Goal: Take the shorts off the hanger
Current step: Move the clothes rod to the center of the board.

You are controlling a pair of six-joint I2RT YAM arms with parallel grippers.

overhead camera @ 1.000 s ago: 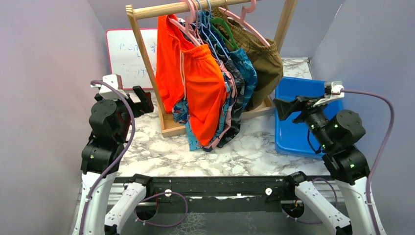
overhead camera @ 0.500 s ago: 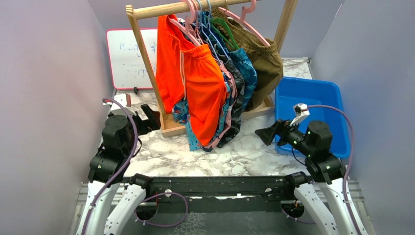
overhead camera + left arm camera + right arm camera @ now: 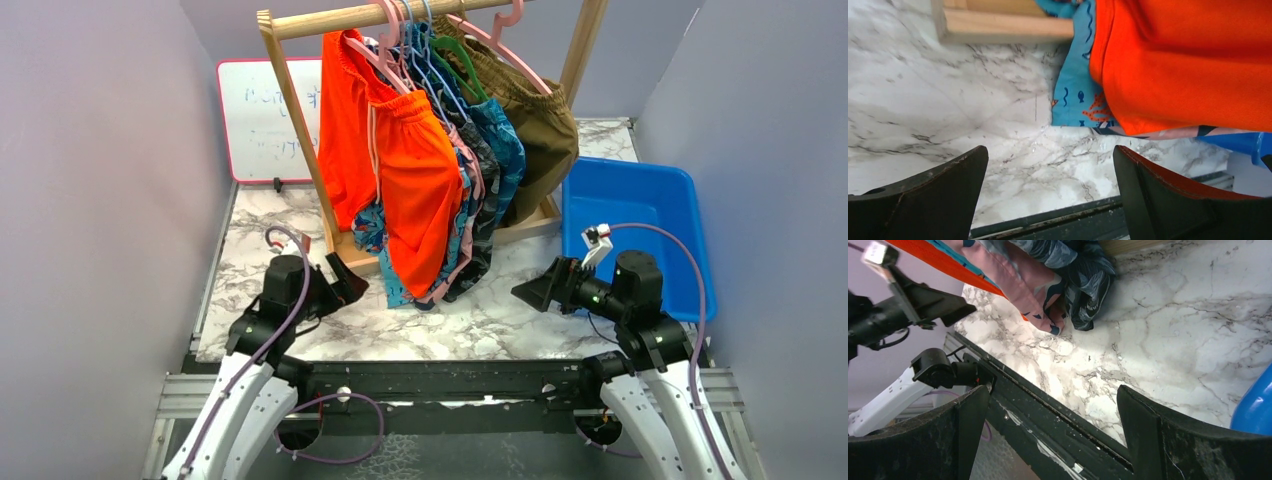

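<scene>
Marble table (image 3: 480, 320), purple walls (image 3: 90, 200); shorts (image 3: 420, 190) on rack (image 3: 320, 20); blue bin (image 3: 640, 195) right.

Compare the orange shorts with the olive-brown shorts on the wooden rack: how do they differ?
The orange shorts are bright and hang at the left end of the row; the olive-brown shorts are dull and hang at the right end. Both hang from the wooden rail.
</scene>
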